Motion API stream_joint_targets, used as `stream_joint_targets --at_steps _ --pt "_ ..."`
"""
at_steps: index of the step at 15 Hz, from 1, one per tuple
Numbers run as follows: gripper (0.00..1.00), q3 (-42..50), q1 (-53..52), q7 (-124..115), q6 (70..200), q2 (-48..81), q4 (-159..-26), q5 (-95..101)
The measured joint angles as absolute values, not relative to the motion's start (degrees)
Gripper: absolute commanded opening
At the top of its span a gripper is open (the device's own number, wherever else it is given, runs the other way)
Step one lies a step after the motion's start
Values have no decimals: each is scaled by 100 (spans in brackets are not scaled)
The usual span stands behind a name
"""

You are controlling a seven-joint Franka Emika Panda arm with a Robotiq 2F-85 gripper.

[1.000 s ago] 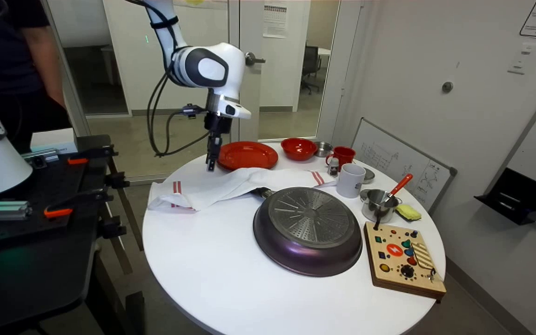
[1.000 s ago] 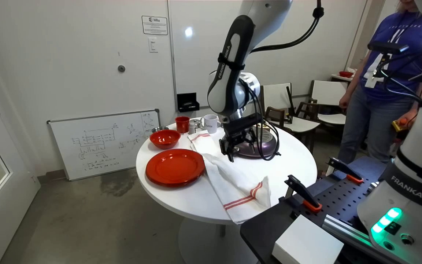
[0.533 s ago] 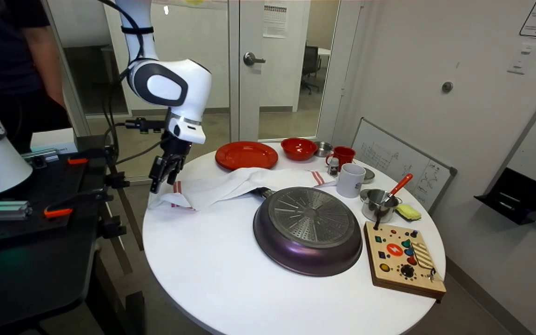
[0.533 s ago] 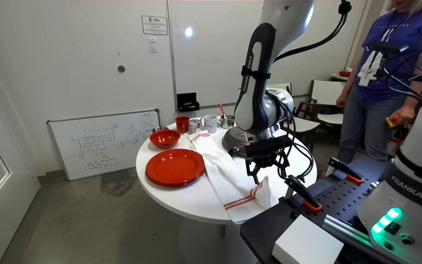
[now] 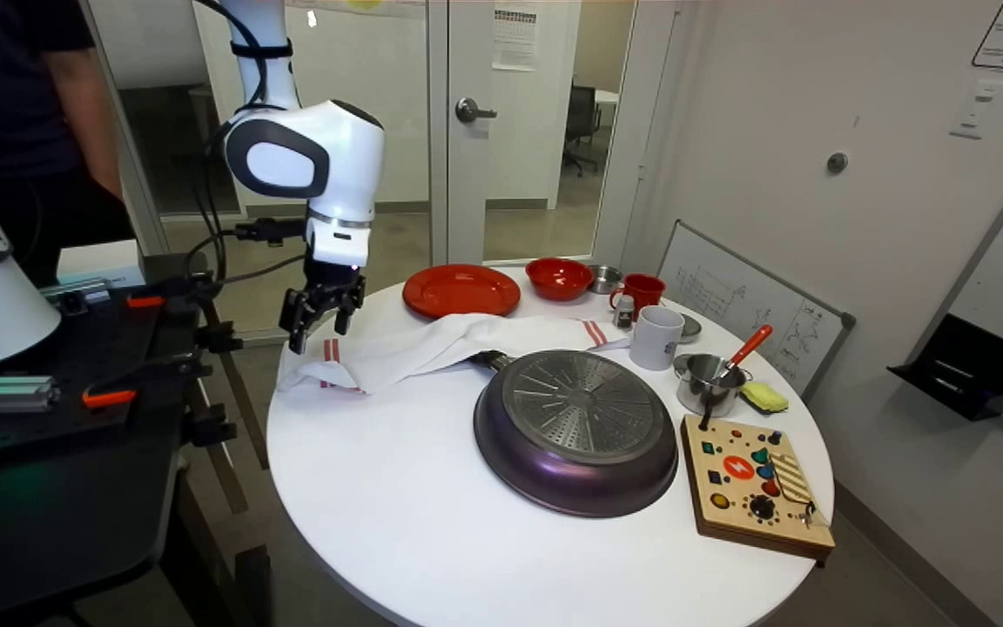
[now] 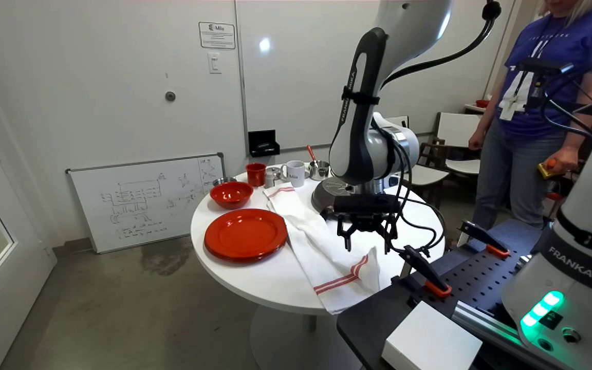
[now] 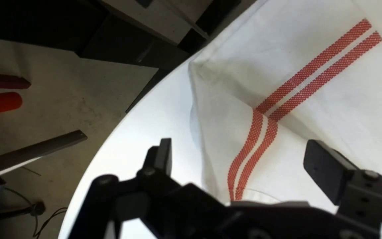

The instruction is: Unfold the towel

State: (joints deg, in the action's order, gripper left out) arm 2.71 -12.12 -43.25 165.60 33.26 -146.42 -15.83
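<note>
Pincer (image 5: pixel 319 336) spread above towel (image 5: pixel 467 338), red-handled utensil (image 5: pixel 747 347) in metal pot (image 5: pixel 692 392)

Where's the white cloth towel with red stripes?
In an exterior view, the white cloth towel runs between the round red plate, left, and the overturned dark round metal pan, right.

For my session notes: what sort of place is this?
Probably a robotics lab or office: there's a dark perforated plate by the Franka base, a whiteboard with handwritten diagrams, and an office chair in the background.
</note>
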Motion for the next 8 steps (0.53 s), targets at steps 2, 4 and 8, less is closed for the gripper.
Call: stream_joint_targets --at_steps 2,4,8 --pt "100 -110 -856 -4067 16683 3328 -14659 -1684" --pt "100 -612 -376 -3538 16770 3342 -14675 -1780" --pt "100 -1425 460 -2256 16730 3422 -14690 -1876"
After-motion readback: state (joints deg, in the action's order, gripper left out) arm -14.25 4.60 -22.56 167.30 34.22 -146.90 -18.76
